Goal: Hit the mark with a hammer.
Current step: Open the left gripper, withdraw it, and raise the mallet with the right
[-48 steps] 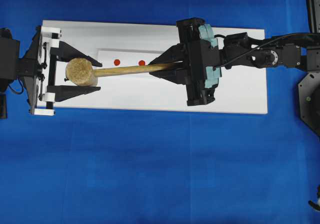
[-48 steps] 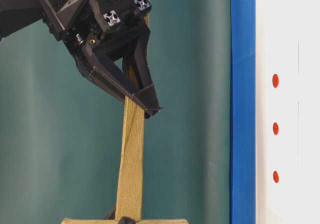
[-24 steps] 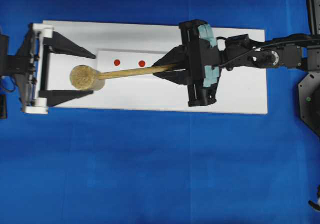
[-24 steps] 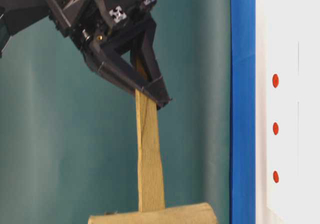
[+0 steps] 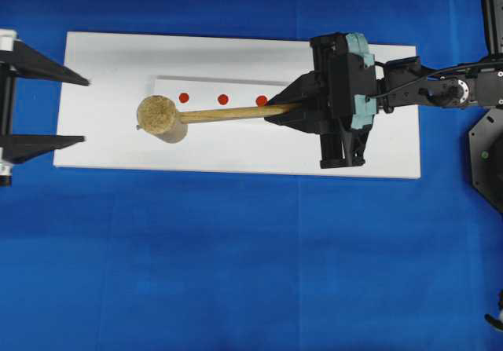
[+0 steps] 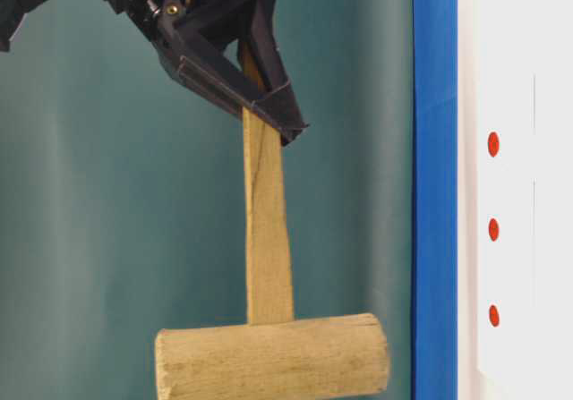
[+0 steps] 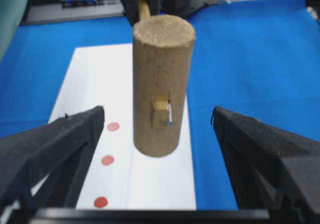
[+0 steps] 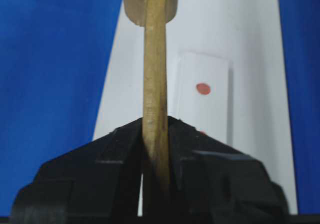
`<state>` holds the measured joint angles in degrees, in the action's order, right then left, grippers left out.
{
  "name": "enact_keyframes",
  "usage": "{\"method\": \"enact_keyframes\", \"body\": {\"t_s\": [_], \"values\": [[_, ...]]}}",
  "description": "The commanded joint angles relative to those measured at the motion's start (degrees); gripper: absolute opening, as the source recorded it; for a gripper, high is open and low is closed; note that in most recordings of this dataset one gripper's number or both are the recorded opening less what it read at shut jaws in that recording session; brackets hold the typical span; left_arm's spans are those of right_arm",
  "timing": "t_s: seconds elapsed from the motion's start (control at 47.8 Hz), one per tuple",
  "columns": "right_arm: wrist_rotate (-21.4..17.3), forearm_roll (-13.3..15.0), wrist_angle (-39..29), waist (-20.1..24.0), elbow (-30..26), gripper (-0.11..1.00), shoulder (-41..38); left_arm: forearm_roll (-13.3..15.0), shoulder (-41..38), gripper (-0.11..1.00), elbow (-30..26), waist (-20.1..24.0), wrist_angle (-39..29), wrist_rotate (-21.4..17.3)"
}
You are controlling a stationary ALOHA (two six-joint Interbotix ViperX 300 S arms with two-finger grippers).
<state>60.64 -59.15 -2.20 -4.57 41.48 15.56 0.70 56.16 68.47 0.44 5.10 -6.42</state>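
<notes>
The hammer [image 5: 161, 115] is a light-brown wooden mallet, and its handle [image 5: 236, 113] runs right into my right gripper [image 5: 287, 107], which is shut on it. The head hangs clear of the white board [image 5: 236, 159] in the table-level view [image 6: 273, 360]. Three red marks [image 5: 222, 99] lie in a row on the board, just beyond the handle. My left gripper [image 5: 85, 109] is open and empty at the board's left end, apart from the head. In the left wrist view the head [image 7: 162, 83] stands ahead, between my spread fingers [image 7: 50, 154]. The right wrist view shows the handle [image 8: 155, 73] clamped in the jaws.
The board lies on a blue cloth [image 5: 236, 272]. A raised white strip [image 5: 212, 80] on the board carries the marks. The right arm's base [image 5: 483, 155] stands at the right edge.
My right gripper has drawn the hammer to the right, uncovering a third red mark. My left gripper has pulled back left, away from the head it flanked.
</notes>
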Motion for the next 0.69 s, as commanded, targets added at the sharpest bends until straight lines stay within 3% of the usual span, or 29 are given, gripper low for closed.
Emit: {"method": "enact_keyframes", "body": {"t_s": [0.0,0.335,0.67], "values": [[-0.2,-0.6,0.8,0.1,-0.8,0.02,0.9,0.1,1.2,0.86,-0.4,0.1,-1.1,0.2],[-0.2,-0.7,10.2,-1.5,-0.9,0.02,-1.0,0.1,1.1,0.85,0.1,0.1,-1.4,0.3],[-0.2,-1.3,11.0,-2.4,-1.2,0.02,-2.0,0.1,1.0,0.85,0.2,0.1,-1.4,0.3]]}}
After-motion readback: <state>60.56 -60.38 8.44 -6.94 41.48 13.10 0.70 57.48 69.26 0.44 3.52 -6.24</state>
